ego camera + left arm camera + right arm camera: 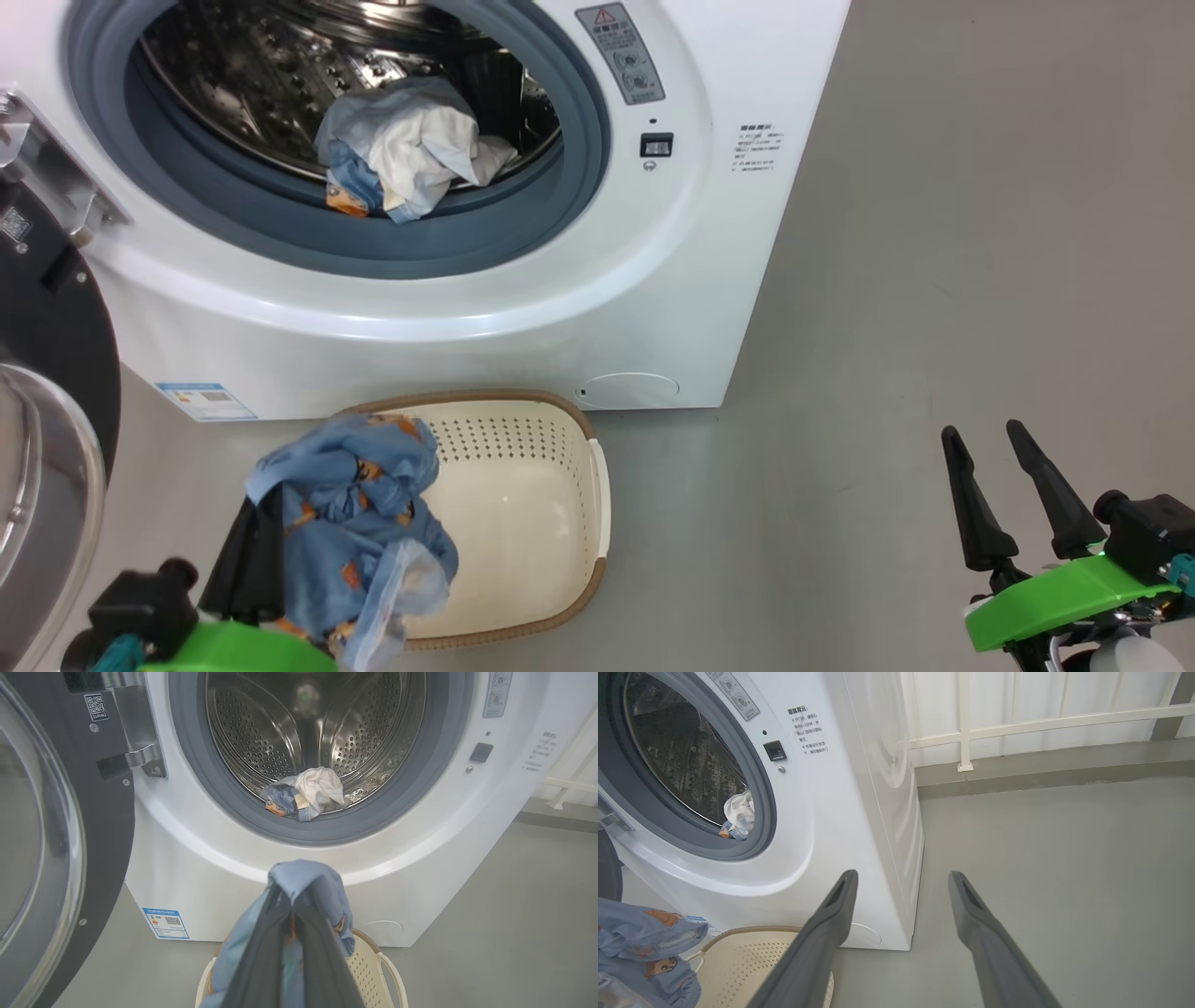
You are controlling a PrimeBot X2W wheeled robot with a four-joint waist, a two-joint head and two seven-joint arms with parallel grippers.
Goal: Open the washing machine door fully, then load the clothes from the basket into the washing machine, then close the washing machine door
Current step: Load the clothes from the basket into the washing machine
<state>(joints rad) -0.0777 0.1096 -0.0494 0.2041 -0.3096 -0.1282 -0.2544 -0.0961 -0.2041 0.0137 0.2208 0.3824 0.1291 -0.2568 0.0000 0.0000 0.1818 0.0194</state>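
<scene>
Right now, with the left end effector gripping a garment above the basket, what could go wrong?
The denim-blue garment hangs loose from the left end effector; its folds could catch the basket rim or slip free.
The loaded clothes sit at the drum's front edge by the gasket; another piece dropped there could get pinched when the washing machine door closes.
</scene>
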